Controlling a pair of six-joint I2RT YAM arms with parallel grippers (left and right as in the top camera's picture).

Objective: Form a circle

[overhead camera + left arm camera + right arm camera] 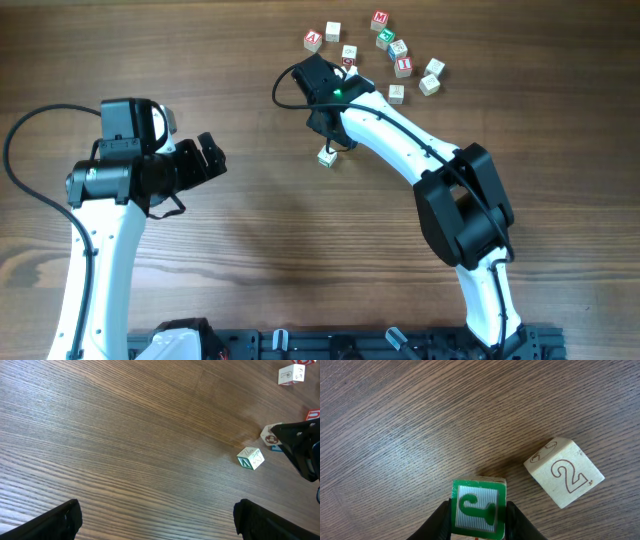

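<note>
Only one cube so far makes up the circle (327, 156), on the table (250, 250) just below the scatter (390, 50); no ring yet. The right claw (479, 516) is pinched narrow on the green cube (479, 505), gripping its sides. Likely risks: set down too close, it knocks the 2 cube (563, 472) just beside it, or the fingers drag it on release and spoil the arc. The left claw (208, 158) is spread wide, empty and well apart. The scatter's cubes crowd together, so a pick there could nudge neighbours.
</note>
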